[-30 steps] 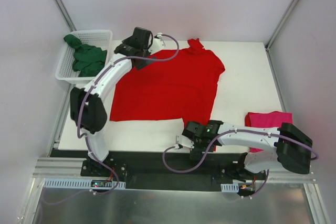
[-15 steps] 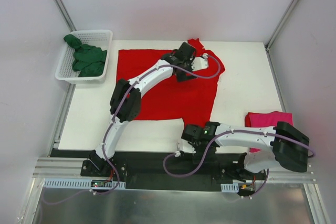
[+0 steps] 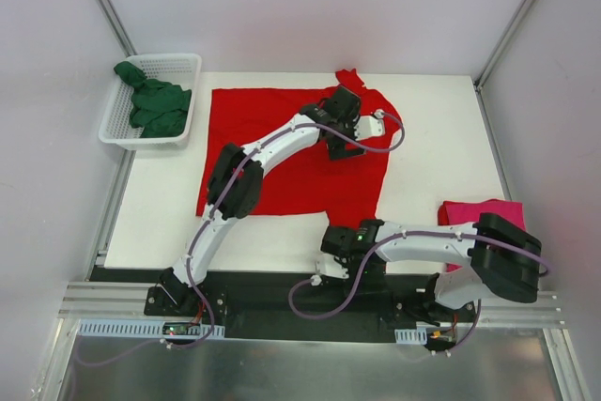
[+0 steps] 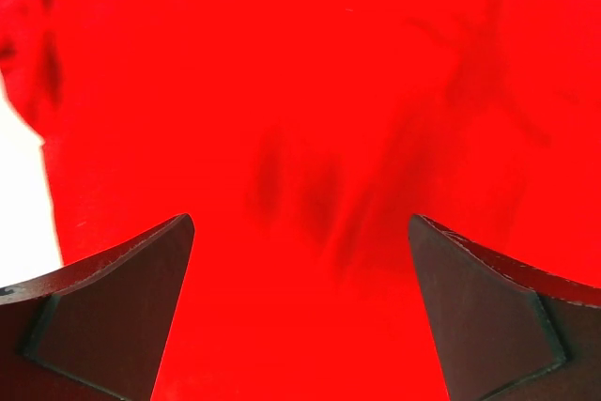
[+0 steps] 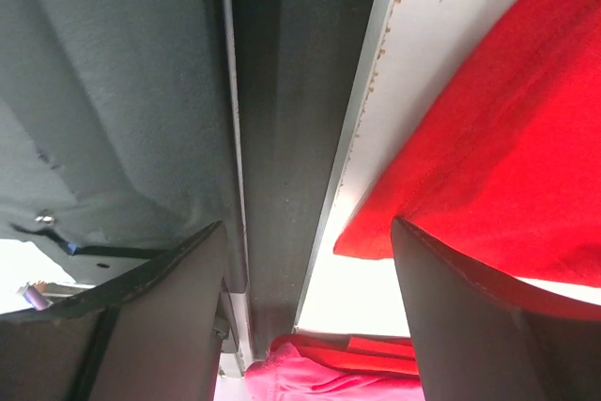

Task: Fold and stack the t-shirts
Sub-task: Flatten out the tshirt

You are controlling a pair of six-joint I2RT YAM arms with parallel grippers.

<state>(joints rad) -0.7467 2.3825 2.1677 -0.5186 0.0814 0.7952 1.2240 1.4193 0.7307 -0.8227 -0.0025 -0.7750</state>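
With my left gripper (image 4: 300,227) wide open and right gripper (image 5: 306,227) partly open, both empty, I judge the red t-shirt (image 3: 310,176) limp and light, best pinched at hem corners.

Top view: left arm (image 3: 272,143) lies across red t-shirt (image 3: 300,180) and covers a diagonal strip up to the far-right shoulder. Pink t-shirt (image 3: 465,213): near-right part is behind right arm (image 3: 502,260). Green t-shirt (image 3: 155,105) is bunched in basket (image 3: 183,61), shape n/d.
Left wrist view: red cloth runs off all edges, creases blurred; left gripper (image 4: 300,223) fingers cut at bottom edge.
Right wrist view: red hem corner cut at right edge, pink cloth at bottom. Right gripper (image 5: 299,232) finger vs. red cloth: contact can't tell.
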